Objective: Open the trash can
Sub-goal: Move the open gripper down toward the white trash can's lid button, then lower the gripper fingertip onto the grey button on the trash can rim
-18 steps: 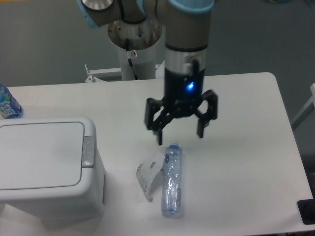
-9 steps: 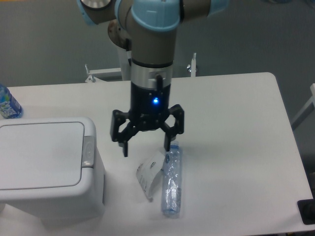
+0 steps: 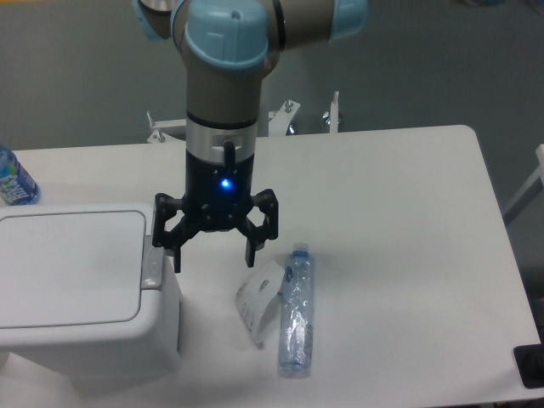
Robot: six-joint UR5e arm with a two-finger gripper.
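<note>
The trash can (image 3: pixel 81 293) sits at the table's (image 3: pixel 408 255) front left corner, its lid (image 3: pixel 72 268) flat and shut, the grey latch (image 3: pixel 152 263) on the lid's right edge. The gripper (image 3: pixel 212 255) hangs with its jaws spread wide and empty, one fingertip just beside the latch; whether it touches cannot be told. To the gripper's right lies bare table up to the right edge; in front of it a bottle (image 3: pixel 297 310) lies on its side with a torn label (image 3: pixel 257 299) touching its left flank. Since a second ago the gripper has travelled left from above the bottle to the can's right edge, while can, bottle and label have stayed put. The can is smooth white plastic with rounded corners; the bottle is clear, crinkled plastic. Another bottle (image 3: pixel 14 180) shows at the far left edge.
</note>
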